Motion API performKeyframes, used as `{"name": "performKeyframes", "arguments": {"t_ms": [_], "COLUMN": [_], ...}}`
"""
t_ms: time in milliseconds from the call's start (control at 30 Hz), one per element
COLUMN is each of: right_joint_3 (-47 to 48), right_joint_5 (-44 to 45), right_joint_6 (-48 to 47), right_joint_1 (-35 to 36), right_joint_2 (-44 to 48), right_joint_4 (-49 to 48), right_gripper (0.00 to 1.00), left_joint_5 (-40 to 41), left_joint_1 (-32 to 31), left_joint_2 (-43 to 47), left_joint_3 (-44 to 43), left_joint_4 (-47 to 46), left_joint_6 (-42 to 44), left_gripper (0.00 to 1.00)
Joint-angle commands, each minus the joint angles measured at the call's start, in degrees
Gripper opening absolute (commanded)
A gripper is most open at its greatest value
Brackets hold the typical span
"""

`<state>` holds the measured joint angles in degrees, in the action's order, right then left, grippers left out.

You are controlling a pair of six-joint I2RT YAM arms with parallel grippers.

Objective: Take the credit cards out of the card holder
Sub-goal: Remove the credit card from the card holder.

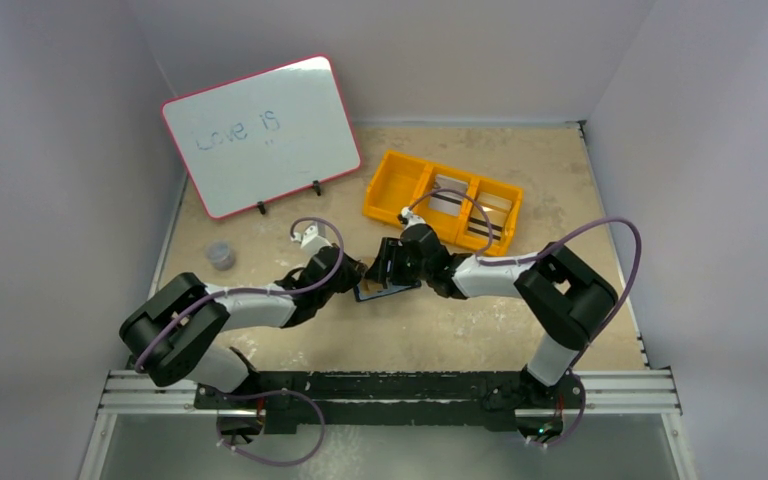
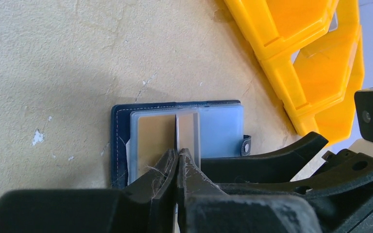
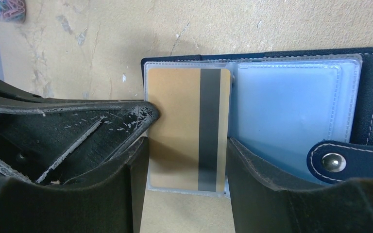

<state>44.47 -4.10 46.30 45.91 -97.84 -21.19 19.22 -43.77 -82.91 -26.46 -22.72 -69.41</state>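
Observation:
The navy card holder (image 1: 388, 292) lies open on the table between both grippers. In the right wrist view its clear pockets (image 3: 291, 111) show, with a tan credit card (image 3: 175, 121) with a dark stripe in the left pocket. My right gripper (image 3: 187, 145) is open, with a finger on each side of that card. My left gripper (image 2: 177, 154) is shut, pinching a thin pale pocket edge of the holder (image 2: 119, 141). The snap tab (image 3: 333, 162) lies at the side. Two more striped cards (image 1: 447, 203) lie in the orange tray.
The orange three-compartment tray (image 1: 397, 180) stands just behind the holder and also shows in the left wrist view (image 2: 311, 58). A whiteboard (image 1: 260, 135) leans at the back left. A small grey cup of paper clips (image 1: 221, 256) sits to the left.

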Motion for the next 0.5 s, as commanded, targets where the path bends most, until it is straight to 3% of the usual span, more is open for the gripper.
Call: {"name": "performKeyframes", "arguments": {"t_ms": [0, 133, 267, 333, 467], "right_joint_3": [-1.5, -1.9, -2.5, -2.6, -2.5], "right_joint_5": [-1.5, -0.2, -4.3, -5.4, -6.3], "right_joint_6": [-0.9, -1.9, -2.7, -3.1, -2.7], "right_joint_1": [0.2, -0.3, -3.0, -3.6, -4.3], "right_joint_2": [3.2, 7.6, 9.0, 8.7, 7.2], "right_joint_4": [2.1, 3.6, 2.4, 2.0, 2.1], "right_gripper": [0.42, 0.51, 0.52, 0.58, 0.57], "left_joint_5": [2.6, 1.7, 0.0, -0.9, -2.4], "left_joint_1": [0.3, 0.3, 0.3, 0.3, 0.3], "left_joint_2": [-0.4, -1.0, -1.9, -2.5, -4.0], "left_joint_3": [-0.3, -0.4, 0.3, 0.5, 0.6], "left_joint_4": [-1.8, -2.1, -3.3, -4.3, -6.2], "left_joint_6": [0.8, 4.1, 7.2, 8.2, 9.0], "left_gripper": [0.0, 0.0, 0.0, 0.0, 0.0]}}
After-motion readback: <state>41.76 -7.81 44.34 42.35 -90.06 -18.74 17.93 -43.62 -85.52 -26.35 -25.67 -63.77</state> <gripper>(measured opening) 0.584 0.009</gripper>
